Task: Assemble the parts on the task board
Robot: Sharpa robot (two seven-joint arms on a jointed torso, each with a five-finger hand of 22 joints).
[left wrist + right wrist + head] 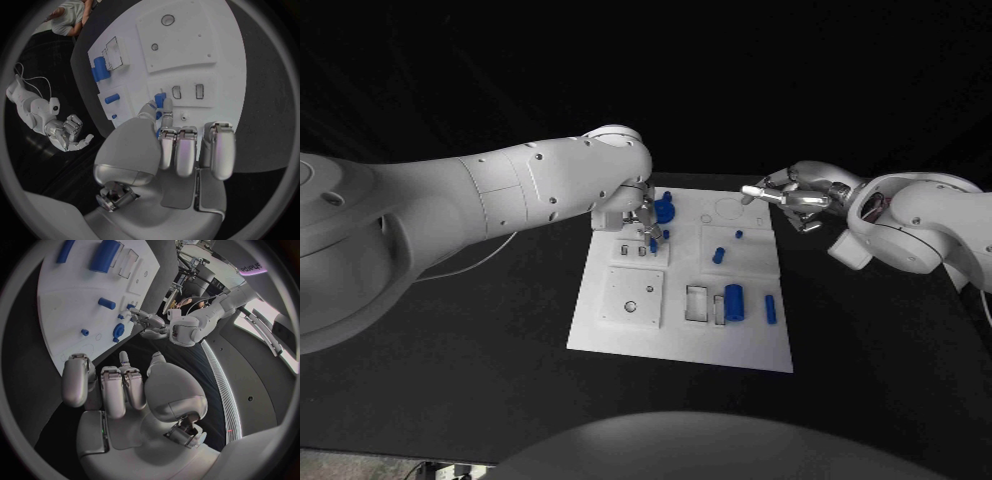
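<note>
I see the white board [682, 325] lying in the middle of the black table [473, 340]. My left hand [640, 222] is over the board's far left part, fingers pointing down, and between thumb and a finger it pinches a small blue peg [160, 98] just above the board; in the left wrist view the other fingers [218, 150] are curled in. A round blue piece [666, 209] sits by the far edge, just beside that hand. My right hand [788, 195] hovers off the board's far right corner, fingers apart and holding nothing. A short blue pin [718, 255] lies mid-board, a thick blue cylinder [734, 296] rests near the right edge, and a slim blue rod [770, 309] lies just beside it, closer to that edge.
</note>
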